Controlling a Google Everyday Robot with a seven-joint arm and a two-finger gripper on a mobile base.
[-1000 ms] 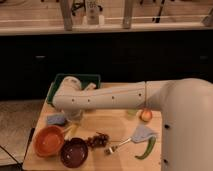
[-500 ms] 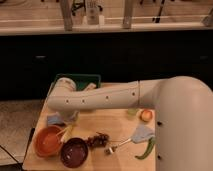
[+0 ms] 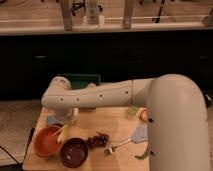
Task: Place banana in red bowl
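Over red bowl [image 3: 40,145], gripper [image 3: 68,125] (with banana [image 3: 63,133])

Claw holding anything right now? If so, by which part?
The claw, low over the red bowl's right rim, is shut on the banana, gripping its upper end; the rest hangs down toward the bowl.

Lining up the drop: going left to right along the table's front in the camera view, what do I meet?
red bowl, dark purple bowl, dark cluster, pale utensil, green pepper. The gripper, shut on the banana, sits over the red bowl's right rim.
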